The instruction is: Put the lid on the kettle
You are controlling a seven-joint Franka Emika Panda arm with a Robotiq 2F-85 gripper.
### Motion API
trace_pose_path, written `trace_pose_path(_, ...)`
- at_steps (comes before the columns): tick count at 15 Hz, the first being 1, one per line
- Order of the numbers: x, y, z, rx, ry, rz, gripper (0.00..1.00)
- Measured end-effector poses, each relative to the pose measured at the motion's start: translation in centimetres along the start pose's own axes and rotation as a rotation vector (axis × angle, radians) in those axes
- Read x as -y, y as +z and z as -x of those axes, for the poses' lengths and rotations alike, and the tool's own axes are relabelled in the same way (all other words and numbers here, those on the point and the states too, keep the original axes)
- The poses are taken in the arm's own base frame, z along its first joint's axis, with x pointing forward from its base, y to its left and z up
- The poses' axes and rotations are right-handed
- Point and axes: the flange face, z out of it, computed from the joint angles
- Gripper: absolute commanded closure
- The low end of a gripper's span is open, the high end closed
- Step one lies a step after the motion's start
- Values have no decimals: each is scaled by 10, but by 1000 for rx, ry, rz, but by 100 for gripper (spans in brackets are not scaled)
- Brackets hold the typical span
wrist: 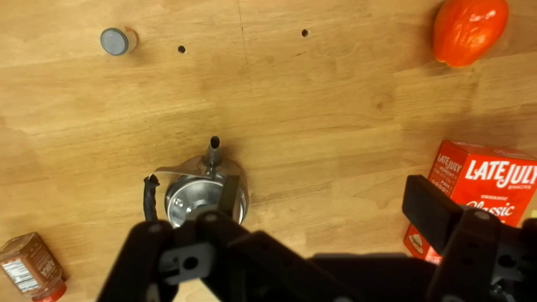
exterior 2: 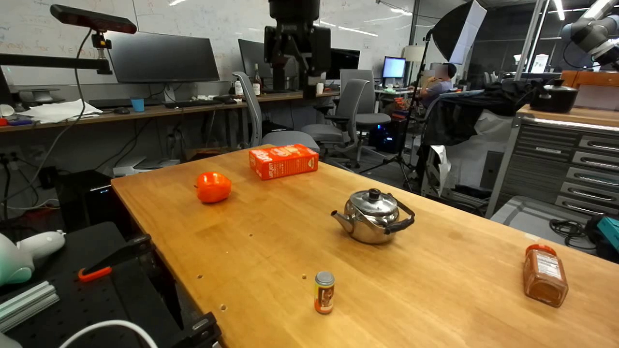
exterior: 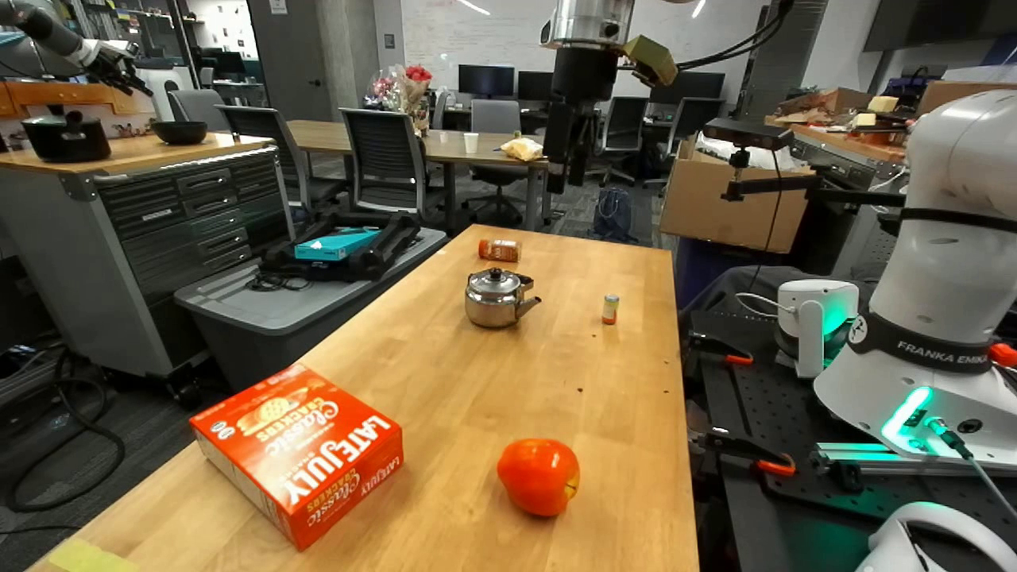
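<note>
The kettle (exterior: 493, 311) is a small shiny silver pot with a spout and a black side handle. It stands upright on the wooden table in both exterior views (exterior 2: 363, 229). The lid (exterior 2: 370, 205), a silver disc with a dark knob, lies flat on the kettle's top and covers its opening. In the wrist view, the kettle (wrist: 241, 172) is at lower left, and a finger partly covers the lid (wrist: 194, 197); its knob is hidden there. My gripper (wrist: 327, 197) is open and empty. It hangs well above the table in both exterior views (exterior: 567, 176) (exterior 2: 295, 87).
A red bell pepper (exterior: 539, 477) and a red cracker box (exterior: 298, 445) lie on the table (exterior 2: 271, 261). A small can (exterior 2: 324, 292) stands near the kettle. A spice jar (exterior 2: 545, 275) lies on its side beyond it. Clamps (exterior: 739, 449) sit along the table's robot side.
</note>
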Motion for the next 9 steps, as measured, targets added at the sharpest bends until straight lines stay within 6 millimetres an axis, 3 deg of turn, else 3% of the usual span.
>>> trace_pose_path(9,0,3,6,25,-1,-14,0)
